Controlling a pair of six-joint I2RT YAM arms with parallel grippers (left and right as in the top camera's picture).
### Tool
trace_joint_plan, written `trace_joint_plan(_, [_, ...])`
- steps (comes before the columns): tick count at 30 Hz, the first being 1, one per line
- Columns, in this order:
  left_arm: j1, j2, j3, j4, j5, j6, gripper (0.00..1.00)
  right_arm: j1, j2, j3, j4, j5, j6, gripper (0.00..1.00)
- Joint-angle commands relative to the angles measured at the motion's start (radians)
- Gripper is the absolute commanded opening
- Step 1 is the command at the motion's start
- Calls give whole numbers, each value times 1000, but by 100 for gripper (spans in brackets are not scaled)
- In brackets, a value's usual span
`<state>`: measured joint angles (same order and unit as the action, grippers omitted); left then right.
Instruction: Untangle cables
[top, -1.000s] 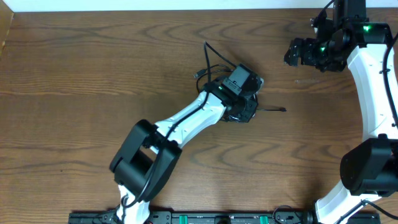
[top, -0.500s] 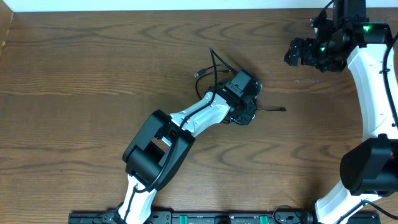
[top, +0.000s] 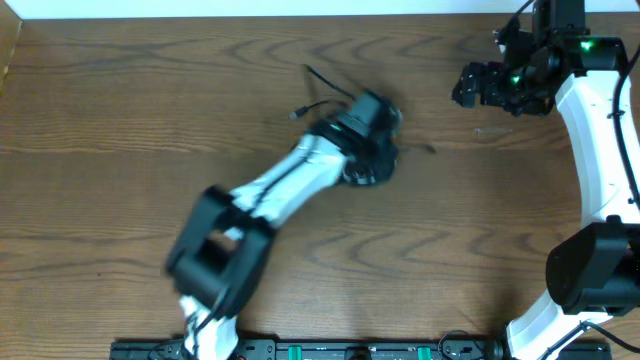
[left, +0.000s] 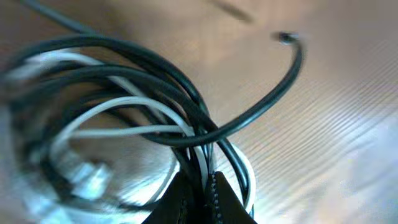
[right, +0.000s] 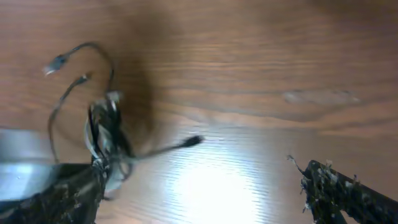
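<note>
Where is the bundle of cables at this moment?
The cables are near the middle of the table, pinched in the jaws of the left gripper; in the overhead view, loose ends trail from it toward the far edge.

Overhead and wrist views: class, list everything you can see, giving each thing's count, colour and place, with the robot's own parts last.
cables: one tangled bundle, several black strands plus one white, mid-table, with loose black ends sticking out
table: one, brown wood grain, under everything
left arm: one, white and black, reaching to mid-table, motion-blurred
right arm: one, white and black, along the right edge
left end effector: one, black, shut on the cables
right end effector: one, black, open, apart from the bundle
</note>
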<state>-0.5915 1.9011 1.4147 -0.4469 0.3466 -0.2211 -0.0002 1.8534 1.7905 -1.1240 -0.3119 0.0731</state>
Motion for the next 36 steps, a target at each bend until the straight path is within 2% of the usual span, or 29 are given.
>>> trace_joint_plan(1, [67, -185, 40, -8, 35, -108, 7, 29, -14, 6, 13, -180, -71, 99])
trace_joint_plan(7, [128, -311, 40, -31, 36, -160, 7, 88, -14, 6, 85, -439, -128, 96])
trace_joint_plan(9, [137, -329, 40, -39, 35, -165, 8, 111, -14, 6, 111, -481, -127, 95])
trace_joint_plan(17, [179, -335, 40, -108, 4, -321, 7, 198, -14, 6, 180, -608, -134, 89])
trace_joint_plan(24, [220, -335, 40, -111, 5, -445, 7, 254, -13, 6, 199, -599, -121, 80])
trace_joint_plan(29, [220, -335, 40, -110, 4, -475, 7, 307, -12, 6, 230, -509, -22, 75])
trace_joint_plan(32, [222, -335, 40, -114, 4, -527, 7, 337, -12, 6, 243, -493, -13, 72])
trace_joint_plan(36, [222, -335, 40, -112, 3, -590, 7, 386, -12, 6, 240, -308, 56, 70])
